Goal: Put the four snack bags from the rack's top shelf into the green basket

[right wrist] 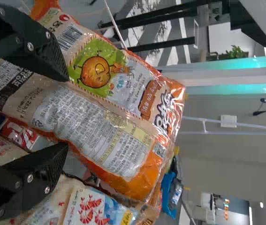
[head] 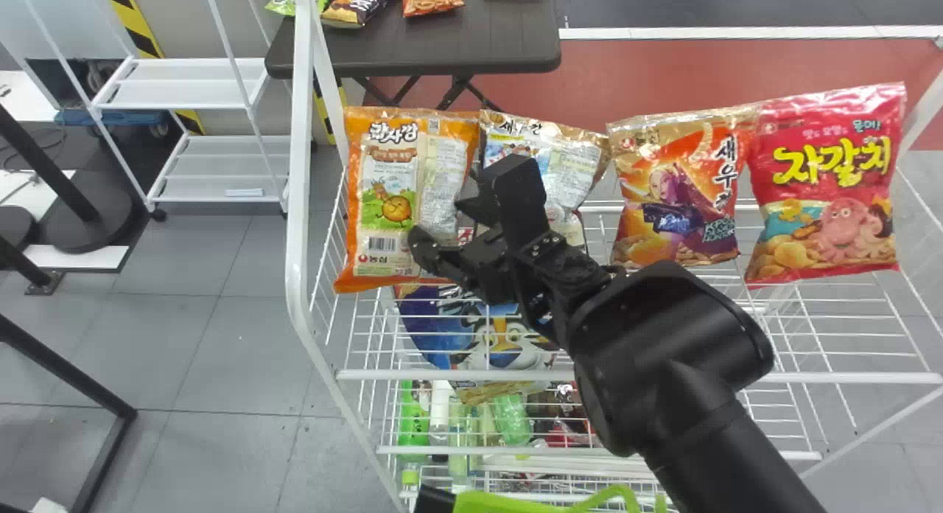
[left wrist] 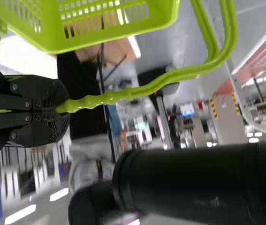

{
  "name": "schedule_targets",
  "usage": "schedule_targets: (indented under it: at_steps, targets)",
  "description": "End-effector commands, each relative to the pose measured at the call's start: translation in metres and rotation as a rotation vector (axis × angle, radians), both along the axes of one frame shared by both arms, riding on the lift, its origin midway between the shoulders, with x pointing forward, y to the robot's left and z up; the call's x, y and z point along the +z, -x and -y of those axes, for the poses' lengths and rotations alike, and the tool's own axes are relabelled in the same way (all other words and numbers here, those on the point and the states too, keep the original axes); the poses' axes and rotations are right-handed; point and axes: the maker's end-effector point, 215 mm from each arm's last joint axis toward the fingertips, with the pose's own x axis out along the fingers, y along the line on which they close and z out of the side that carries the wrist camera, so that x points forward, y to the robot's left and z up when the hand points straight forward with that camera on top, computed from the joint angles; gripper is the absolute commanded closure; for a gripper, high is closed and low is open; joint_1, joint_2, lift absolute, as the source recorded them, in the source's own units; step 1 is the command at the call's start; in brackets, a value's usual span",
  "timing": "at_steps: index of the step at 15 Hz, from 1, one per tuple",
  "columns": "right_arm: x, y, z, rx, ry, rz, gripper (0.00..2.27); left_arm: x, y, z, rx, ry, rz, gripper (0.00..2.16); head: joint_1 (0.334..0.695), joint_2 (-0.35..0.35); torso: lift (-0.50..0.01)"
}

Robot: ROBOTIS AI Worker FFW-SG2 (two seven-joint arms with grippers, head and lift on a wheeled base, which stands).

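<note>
Spanning the frame from left of centre to the right edge, four pillow-shaped snack bags sit in a row on the top shelf of the rack [head: 295, 203]. Rack: thin white wire, rounded white tube at its corner. Bag film is glossy and creased, with flattened seals at the ends.

Orange bag [head: 383, 196], left of centre: upright oblong, orange border, cream panel, round cartoon figure on green, barcode, pale block of fine print. White-and-tan bag [head: 582, 163], just beside it near the centre: partly behind the right arm, with small shrimp pictures. Orange-and-purple bag [head: 681, 196], right of centre: a figure at its middle, curved bottom edge. Red bag [head: 829, 181], far right: yellow lettering, pink octopus.

Right gripper [head: 440, 222], centre of frame: fingers wide apart, angular and black with finely textured inner pads, in front of the orange bag. Contact with the film cannot be told.

Left gripper [head: 433, 500], bottom edge: closed on the handle [left wrist: 95, 101] of the green basket [left wrist: 76, 45]. Handle is smooth, shiny plastic with a wavy grip; basket wall is pierced with rows of slots under a plain rounded rim.
</note>
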Motion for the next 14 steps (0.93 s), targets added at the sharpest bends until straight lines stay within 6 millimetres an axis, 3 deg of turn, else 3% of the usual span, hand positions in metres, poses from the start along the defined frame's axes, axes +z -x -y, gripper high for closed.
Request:
schedule_targets:
  at_steps: [1,6,10,12,14]
  targets:
    - [-0.004,0.015,-0.002,0.030,0.030,-0.051,2.23,-0.004,-0.001,0.000,-0.003,-0.019,0.000,2.14,0.695,0.063,0.000]
    - [0.011,0.036,0.006,0.015,-0.034,-0.069,2.23,-0.013,-0.017,-0.022,0.048,-0.050,0.001,2.15,0.695,0.085,0.000]
    - [0.081,0.079,0.018,-0.010,-0.161,-0.046,2.23,-0.016,-0.022,-0.027,0.065,-0.066,0.015,2.15,0.695,0.105,0.000]
    - [0.092,0.102,0.074,-0.075,-0.121,-0.047,2.23,-0.017,-0.025,-0.028,0.071,-0.077,0.031,2.15,0.695,0.089,0.000]
    - [0.105,0.120,0.145,-0.168,-0.083,-0.016,2.23,-0.020,-0.028,-0.030,0.077,-0.088,0.038,2.14,0.695,0.016,0.000]
